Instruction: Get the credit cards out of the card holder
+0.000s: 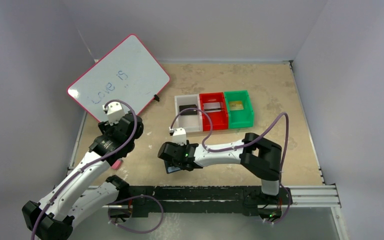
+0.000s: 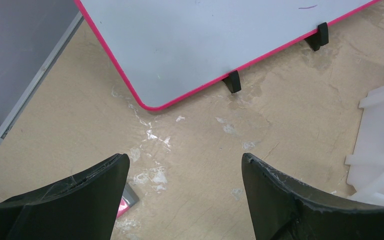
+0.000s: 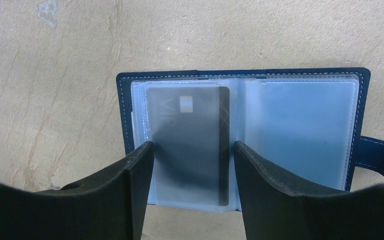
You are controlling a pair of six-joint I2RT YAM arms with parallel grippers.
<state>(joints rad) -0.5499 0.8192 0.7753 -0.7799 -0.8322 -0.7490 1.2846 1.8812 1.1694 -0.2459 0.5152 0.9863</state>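
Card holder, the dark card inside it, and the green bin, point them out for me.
card holder (image 3: 305, 120): right wrist view, empty right-hand pocket.
dark card (image 3: 187, 125): right wrist view, card's middle, under the clear sleeve.
green bin (image 1: 251, 107): top view, right wall.

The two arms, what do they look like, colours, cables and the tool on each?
Both arms have white link shells with black joints and black bases. A purple-grey cable loops along each. A small white camera block sits at each wrist. The left tool and the right tool each have two dark black, wedge-shaped fingers, scuffed along the edges. A small green light shows on the right arm's wrist.
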